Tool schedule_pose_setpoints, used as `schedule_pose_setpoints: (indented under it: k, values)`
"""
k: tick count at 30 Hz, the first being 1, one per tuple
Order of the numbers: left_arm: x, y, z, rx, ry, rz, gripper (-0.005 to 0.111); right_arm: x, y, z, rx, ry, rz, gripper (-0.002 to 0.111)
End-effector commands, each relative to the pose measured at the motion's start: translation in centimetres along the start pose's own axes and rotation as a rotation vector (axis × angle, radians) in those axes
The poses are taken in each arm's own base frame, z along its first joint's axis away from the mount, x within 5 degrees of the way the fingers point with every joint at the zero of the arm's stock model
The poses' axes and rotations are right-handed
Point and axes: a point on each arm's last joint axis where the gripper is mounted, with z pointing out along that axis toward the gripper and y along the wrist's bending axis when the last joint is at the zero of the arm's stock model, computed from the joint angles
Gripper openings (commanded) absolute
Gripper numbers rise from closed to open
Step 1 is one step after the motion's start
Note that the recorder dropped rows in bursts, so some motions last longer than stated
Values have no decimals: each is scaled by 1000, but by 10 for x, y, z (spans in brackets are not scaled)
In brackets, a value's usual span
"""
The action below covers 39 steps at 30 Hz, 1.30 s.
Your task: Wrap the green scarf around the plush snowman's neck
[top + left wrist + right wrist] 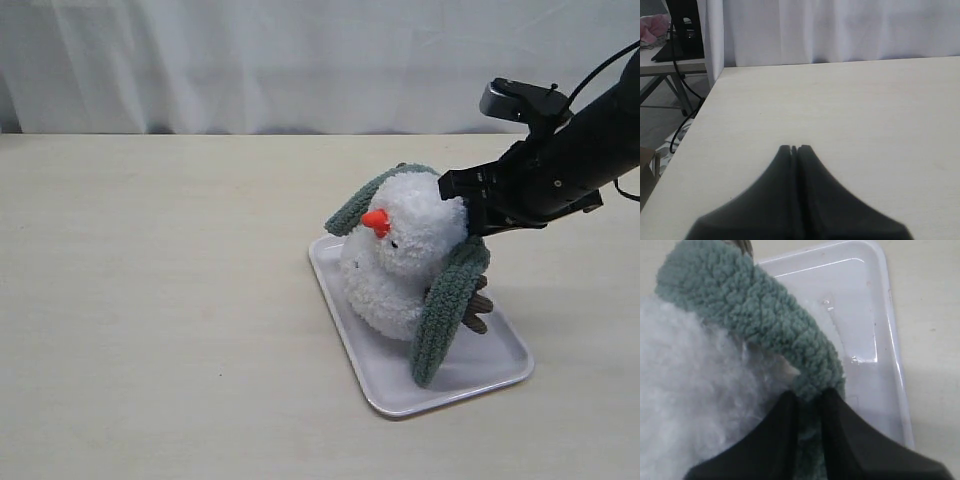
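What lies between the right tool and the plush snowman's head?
The green scarf. The right wrist view shows it pinched in the right tool, and from there it runs along the white fluff of the plush snowman.

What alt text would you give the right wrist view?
The right claw pinches the green scarf, which drapes across the fluffy white plush snowman. A white tray shows beyond them.

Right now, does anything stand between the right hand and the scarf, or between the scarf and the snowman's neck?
Nothing visible does. The right hand grips the scarf behind the snowman, and the scarf lies right against its head, one end hanging onto the tray.
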Motion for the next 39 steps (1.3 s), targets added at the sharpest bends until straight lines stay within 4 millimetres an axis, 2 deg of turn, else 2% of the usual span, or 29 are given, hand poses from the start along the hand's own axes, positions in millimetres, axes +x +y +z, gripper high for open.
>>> schedule_pose_setpoints:
  k: [1, 8, 11, 17, 21, 27, 31, 34, 39]
  values:
    - [0, 0, 0, -2, -12, 1, 0, 0, -1, 0, 6, -7, -23, 6]
    - [0, 0, 0, -2, -12, 1, 0, 2, -1, 0, 2, 10, -23, 4]
    - [0, 0, 0, -2, -12, 1, 0, 0, 2, -8, 0, 4, -36, 5]
    - [0, 0, 0, -2, -12, 1, 0, -3, 13, -41, -24, -29, -67, 23]
    - [0, 0, 0, -2, -12, 1, 0, 3, 19, -63, -31, -33, -100, 32]
    - [0, 0, 0, -2, -12, 1, 0, 20, 27, -90, -61, 29, -138, 32]
    - [0, 0, 0, -2, -12, 1, 0, 39, 27, -90, -77, 118, -137, 32]
    - [0, 0, 0, -2, -12, 1, 0, 52, 21, -80, -62, 93, -145, 31]
    - [0, 0, 0, -2, -12, 1, 0, 63, 15, -64, -43, 11, -163, 5]
